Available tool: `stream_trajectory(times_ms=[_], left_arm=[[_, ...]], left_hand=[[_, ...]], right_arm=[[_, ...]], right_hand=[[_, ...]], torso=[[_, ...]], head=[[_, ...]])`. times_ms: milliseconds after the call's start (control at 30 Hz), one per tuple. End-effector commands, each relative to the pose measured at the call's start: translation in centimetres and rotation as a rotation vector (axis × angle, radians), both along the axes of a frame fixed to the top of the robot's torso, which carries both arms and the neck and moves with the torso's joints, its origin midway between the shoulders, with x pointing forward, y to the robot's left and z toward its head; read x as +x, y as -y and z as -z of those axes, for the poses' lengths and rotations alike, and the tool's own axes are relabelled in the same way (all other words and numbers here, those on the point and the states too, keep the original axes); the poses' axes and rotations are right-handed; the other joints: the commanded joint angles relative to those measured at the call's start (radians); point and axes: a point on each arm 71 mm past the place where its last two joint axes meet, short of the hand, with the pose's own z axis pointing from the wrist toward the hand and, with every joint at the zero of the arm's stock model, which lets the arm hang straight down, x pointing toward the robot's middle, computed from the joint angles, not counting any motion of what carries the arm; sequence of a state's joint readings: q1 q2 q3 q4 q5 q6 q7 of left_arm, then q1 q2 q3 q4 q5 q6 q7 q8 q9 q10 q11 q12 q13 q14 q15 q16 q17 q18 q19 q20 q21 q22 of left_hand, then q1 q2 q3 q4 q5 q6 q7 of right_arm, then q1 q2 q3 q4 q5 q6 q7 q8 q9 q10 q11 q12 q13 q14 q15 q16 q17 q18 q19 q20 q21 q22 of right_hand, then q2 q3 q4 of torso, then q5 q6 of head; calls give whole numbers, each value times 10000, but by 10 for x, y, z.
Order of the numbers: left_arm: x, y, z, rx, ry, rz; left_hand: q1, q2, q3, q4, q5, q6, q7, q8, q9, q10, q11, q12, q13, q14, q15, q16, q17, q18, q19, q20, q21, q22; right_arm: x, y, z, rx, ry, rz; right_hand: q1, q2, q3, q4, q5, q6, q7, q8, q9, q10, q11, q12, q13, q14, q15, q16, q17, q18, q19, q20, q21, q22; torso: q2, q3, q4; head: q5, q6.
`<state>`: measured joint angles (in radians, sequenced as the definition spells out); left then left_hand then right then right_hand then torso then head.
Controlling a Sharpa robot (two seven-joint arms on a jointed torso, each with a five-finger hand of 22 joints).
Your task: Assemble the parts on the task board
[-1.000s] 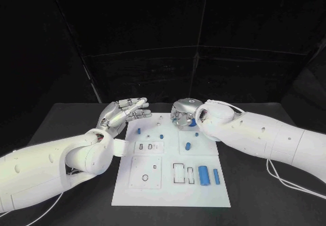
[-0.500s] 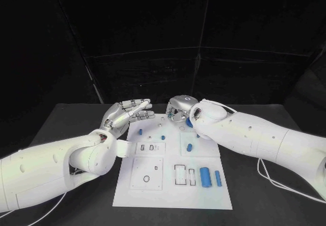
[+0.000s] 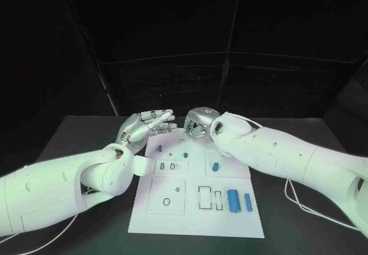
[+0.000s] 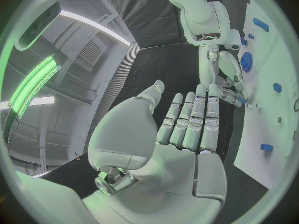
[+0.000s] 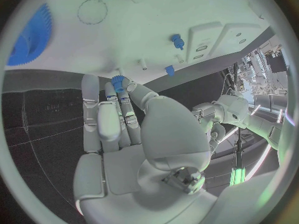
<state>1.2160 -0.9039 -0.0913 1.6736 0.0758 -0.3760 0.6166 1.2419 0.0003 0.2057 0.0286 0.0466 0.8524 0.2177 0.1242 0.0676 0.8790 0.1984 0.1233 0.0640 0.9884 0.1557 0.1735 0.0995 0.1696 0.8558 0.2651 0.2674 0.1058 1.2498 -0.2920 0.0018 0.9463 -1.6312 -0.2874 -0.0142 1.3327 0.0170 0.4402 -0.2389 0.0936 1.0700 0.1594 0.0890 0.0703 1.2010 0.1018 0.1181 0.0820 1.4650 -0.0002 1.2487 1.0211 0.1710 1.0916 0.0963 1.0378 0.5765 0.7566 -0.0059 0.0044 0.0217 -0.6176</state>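
Still early, I judge: my right robot hand (image 5: 121, 114) pinches a small blue part (image 5: 117, 80) at the board's (image 3: 195, 218) twelve o'clock; left robot hand (image 3: 145, 126) open, loose parts (image 3: 232, 200) remain.

Looks like a robotics lab to me. Black curtains (image 3: 192, 64) hang round part of the black table (image 3: 76, 138). Strip lights (image 4: 93, 27) on a bare industrial ceiling

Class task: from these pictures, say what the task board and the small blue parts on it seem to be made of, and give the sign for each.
Task board: probably matte white plastic, flat, evenly pale, no glare. Blue parts: likely smooth plastic, uniform saturated colour with a soft sheen. Neither is certain from looks alone.
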Motion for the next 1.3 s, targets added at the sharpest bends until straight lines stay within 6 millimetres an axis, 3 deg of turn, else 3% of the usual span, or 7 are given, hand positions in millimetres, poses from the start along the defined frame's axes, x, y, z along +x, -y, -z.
stream_trajectory(times_ms=[33,300,733,900,1000,1133,1300], left_arm=[[0,2,-3,-61,181,152],[0,3,-4,-61,209,159],[0,4,-8,-68,259,186],[0,4,-8,-69,273,194],[0,4,-9,-69,274,197],[0,3,-9,-65,277,193],[1,3,-9,-62,271,192]], left_hand=[[115,-5,-11,-71,38,0,252,-60,-11,20,29,-58,-2,71,4,-45,-14,138,74,-13,43,-9],[115,-5,-11,-71,38,0,252,-60,-11,20,29,-58,-2,71,4,-45,-14,138,74,-13,43,-9],[115,-5,-11,-71,38,0,252,-60,-11,20,29,-58,-2,71,4,-45,-14,138,74,-13,43,-9],[115,-5,-11,-71,38,0,252,-60,-11,20,29,-58,-2,71,4,-45,-14,138,74,-13,43,-9],[117,-5,-11,-75,38,1,253,-60,-11,21,29,-59,-2,72,3,-46,-14,138,75,-13,43,-10],[132,-4,-10,-96,38,4,255,-63,-11,24,29,-63,-2,77,3,-51,-16,138,81,-15,41,-15],[132,-4,-10,-96,38,4,255,-63,-11,24,29,-63,-2,77,3,-51,-16,138,81,-15,41,-15]], right_arm=[[-1,-4,-2,120,48,-208],[-1,-8,-1,67,-111,-225],[3,-10,2,-79,-298,-42],[4,-12,3,-167,-411,25],[5,-11,3,-168,-406,84],[5,-10,3,-131,-349,139],[4,-8,0,62,-116,195]], right_hand=[[24,-92,69,1,40,-21,53,-35,-9,157,-172,-28,12,216,-45,59,9,83,-78,-1,66,9],[-10,-117,100,19,35,-42,67,-52,-13,130,-157,-44,10,217,-32,81,27,77,-87,10,106,44],[-123,-198,174,90,0,-125,105,-111,-23,13,-117,-111,-11,204,7,108,22,78,-154,49,166,71],[-372,-434,186,211,49,-510,228,-271,-64,-499,35,-388,-137,176,135,125,-7,90,-321,144,130,-51],[-554,-707,89,294,59,-1097,433,-286,-80,-1204,262,-564,-202,19,316,-130,-452,102,-551,292,-12,-247],[-473,-853,-139,356,2,-1612,498,-250,-51,-2021,379,-507,-183,-294,441,-544,-1141,136,-766,453,-129,-324],[-469,-959,-523,479,-72,-1900,487,-248,-45,-2459,417,-443,-170,-381,472,-633,-1346,147,-816,513,-201,-396]], torso=[[48,1,12],[96,-13,47],[113,-8,42],[106,0,58],[105,1,47],[104,6,33],[101,23,23]], head=[[11,-7],[15,-13],[25,-20],[25,-49],[36,-47],[43,-47],[47,-37]])
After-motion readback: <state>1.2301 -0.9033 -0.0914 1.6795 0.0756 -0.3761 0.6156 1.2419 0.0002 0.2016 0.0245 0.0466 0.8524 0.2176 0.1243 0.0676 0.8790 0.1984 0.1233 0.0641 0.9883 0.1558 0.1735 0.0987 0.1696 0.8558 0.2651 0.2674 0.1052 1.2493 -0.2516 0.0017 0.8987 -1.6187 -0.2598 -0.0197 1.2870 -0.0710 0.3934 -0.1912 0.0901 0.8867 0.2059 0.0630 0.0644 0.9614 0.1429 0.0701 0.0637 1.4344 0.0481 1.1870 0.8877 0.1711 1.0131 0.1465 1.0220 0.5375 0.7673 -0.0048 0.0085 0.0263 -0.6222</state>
